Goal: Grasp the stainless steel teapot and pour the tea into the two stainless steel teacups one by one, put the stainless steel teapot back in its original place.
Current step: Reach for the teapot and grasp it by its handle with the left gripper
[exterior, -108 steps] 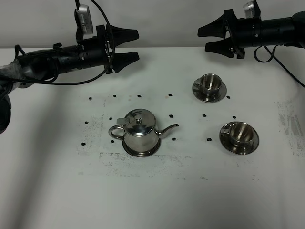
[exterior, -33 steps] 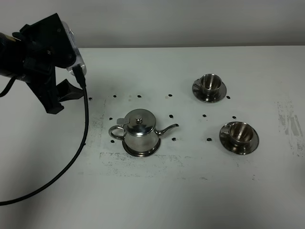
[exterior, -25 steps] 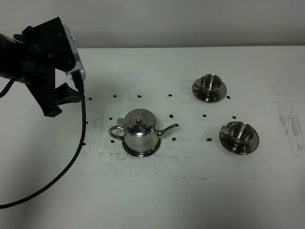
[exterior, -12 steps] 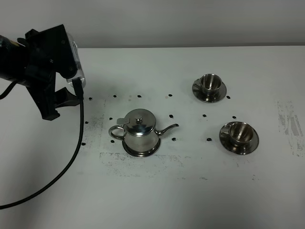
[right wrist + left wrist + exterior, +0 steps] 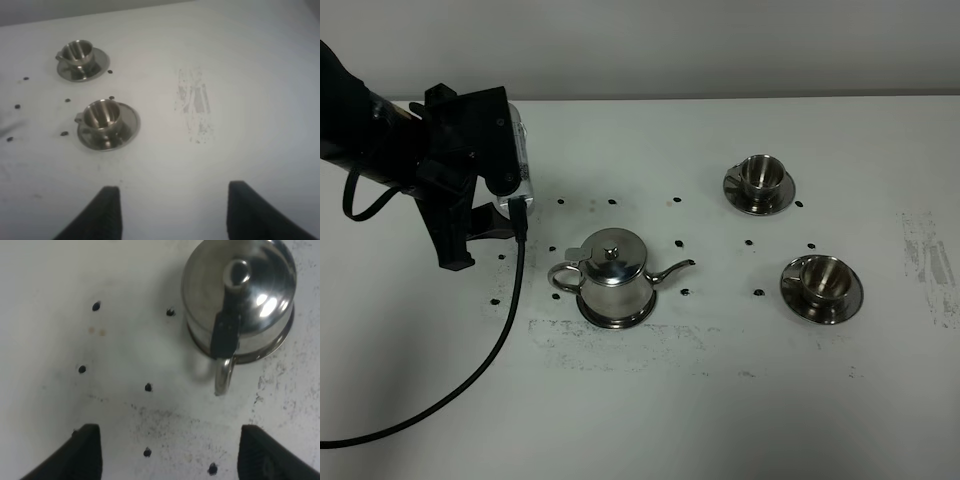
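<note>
Left gripper [image 5: 175, 454]: claw apart, nothing between the fingers, hovering above the white table [image 5: 720, 400] to the left of the stainless steel teapot [image 5: 613, 280], near it but not touching. In the left wrist view both black fingertips [image 5: 86, 452] sit at the frame edge, and the teapot lies ahead of them with its loop handle [image 5: 223, 376] pointing back toward the gap; there is bare tabletop between fingertips and handle. The teapot stands upright with the lid on and the knob [image 5: 611, 251] up. Its thin spout [image 5: 672, 270] points right toward the cups, and the handle is on the left, on the gripper's side. It sits on its round steel saucer [image 5: 617, 321], of which only the rim shows under the base. Right gripper [image 5: 172, 215]: shows only in its own wrist view, claw apart, empty, above bare table well clear of the cups. The two stainless steel teacups are on the right side of the table, each upright on its own small saucer. The far cup [image 5: 760, 175] is toward the back edge and the near cup [image 5: 823, 280] is further right and closer to the front; the two are apart from each other and well apart from the teapot. I can't tell whether there's liquid in either cup. Black dot marks [image 5: 680, 243] are scattered around the teapot and cups, and a black cable [image 5: 510, 330] hangs from the left arm across the table's left side.
</note>
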Controlling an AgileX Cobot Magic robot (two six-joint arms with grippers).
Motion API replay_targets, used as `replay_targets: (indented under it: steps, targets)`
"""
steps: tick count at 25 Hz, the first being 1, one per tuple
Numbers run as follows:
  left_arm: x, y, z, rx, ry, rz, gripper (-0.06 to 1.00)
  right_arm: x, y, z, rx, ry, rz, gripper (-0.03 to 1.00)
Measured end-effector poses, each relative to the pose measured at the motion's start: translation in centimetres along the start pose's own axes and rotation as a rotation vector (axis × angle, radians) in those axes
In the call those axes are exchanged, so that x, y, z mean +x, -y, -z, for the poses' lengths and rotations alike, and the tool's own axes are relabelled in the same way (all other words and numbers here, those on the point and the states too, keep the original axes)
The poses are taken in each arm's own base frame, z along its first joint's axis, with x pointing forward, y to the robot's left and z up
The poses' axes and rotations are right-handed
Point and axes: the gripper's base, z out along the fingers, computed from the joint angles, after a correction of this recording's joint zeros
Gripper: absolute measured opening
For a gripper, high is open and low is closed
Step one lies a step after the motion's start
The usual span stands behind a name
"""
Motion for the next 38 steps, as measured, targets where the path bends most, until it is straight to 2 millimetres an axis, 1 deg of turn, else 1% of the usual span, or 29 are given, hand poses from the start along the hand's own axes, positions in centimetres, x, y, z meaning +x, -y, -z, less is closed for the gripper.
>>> replay_targets:
  steps: [9,13,17,19,21,24,27,29,31,34,38]
  targets:
    - [-2.3,1.2,-0.8,0.001,-0.003,-0.053,0.57,0.0,0.0,0.0,-0.002,0.000,-0.001,0.45]
    - [-2.6,1.6,-0.9,-0.001,-0.051,-0.072,0.57,0.0,0.0,0.0,-0.002,0.000,-0.001,0.45]
    - [-2.8,0.6,-0.1,-0.007,-0.118,-0.078,0.57,0.0,0.0,0.0,-0.002,-0.001,-0.001,0.45]
    - [-3.4,-0.2,0.4,0.025,-0.146,-0.071,0.57,0.0,0.0,0.0,-0.002,-0.001,-0.001,0.45]
    - [-4.0,-1.0,0.1,0.087,-0.182,-0.072,0.57,0.0,0.0,0.0,-0.002,-0.001,-0.001,0.45]
    - [-4.9,-1.9,-1.1,0.161,-0.219,-0.082,0.57,0.0,0.0,0.0,-0.003,-0.001,-0.001,0.45]
    - [-5.1,-2.1,-3.1,0.211,-0.261,-0.106,0.57,0.0,0.0,0.0,-0.003,-0.001,-0.003,0.45]
    - [-5.2,-1.8,-4.3,0.237,-0.287,-0.138,0.57,0.0,0.0,0.0,-0.003,-0.001,-0.003,0.45]
    - [-5.2,-1.6,-5.2,0.242,-0.305,-0.165,0.56,0.0,0.0,0.0,-0.003,-0.001,-0.003,0.45]
    - [-5.3,-1.2,-6.0,0.229,-0.312,-0.192,0.56,0.0,0.0,0.0,-0.004,-0.001,-0.003,0.45]
    - [-4.9,-0.5,-7.0,0.212,-0.309,-0.203,0.56,0.0,0.0,0.0,-0.004,-0.001,-0.003,0.45]
